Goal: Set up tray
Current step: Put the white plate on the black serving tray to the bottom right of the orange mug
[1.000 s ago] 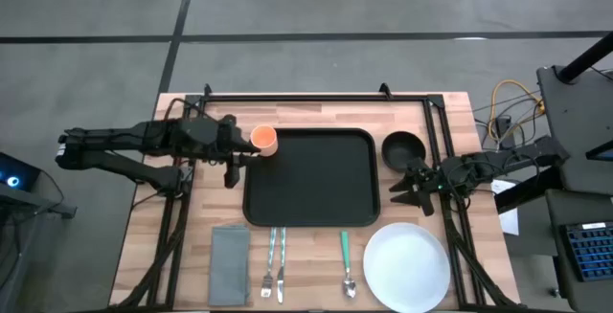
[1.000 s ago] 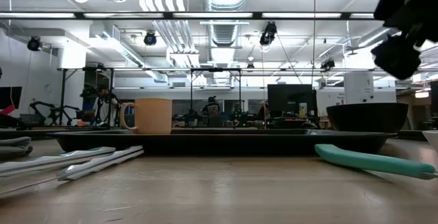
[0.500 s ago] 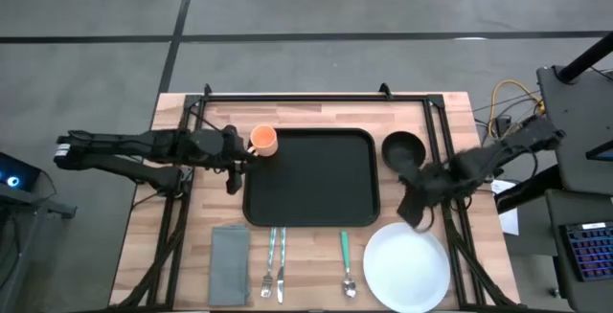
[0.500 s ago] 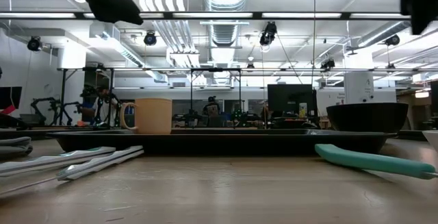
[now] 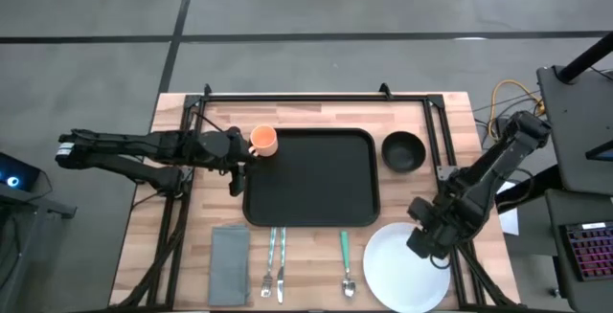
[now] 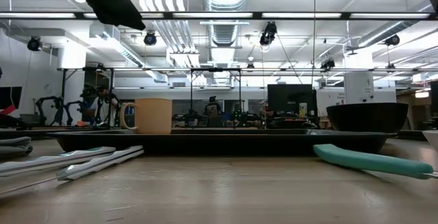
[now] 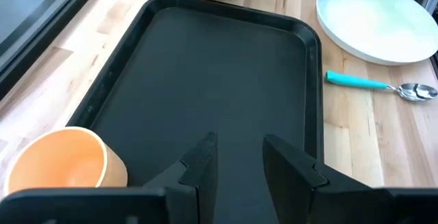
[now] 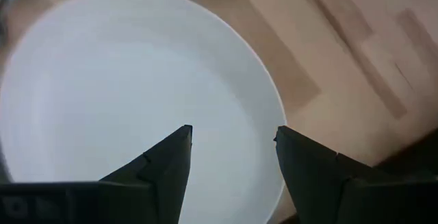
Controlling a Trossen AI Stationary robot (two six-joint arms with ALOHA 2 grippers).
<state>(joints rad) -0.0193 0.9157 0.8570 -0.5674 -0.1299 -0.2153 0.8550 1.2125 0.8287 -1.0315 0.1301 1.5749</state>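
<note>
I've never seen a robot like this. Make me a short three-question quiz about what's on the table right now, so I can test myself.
1. True or false: the orange cup sits on the black tray.
2. Which end effector hovers over the white plate: A) left or B) right?
3. Fill in: the utensil with the teal handle is a ____.

Key
1. True; it stands in the tray's corner near the left end effector.
2. B; its fingers are spread apart above the plate.
3. spoon

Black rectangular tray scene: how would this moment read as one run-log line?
right gripper: open above round white plate | left gripper: open, empty, at black rectangular tray edge beside orange cup | tray: orange cup
</note>
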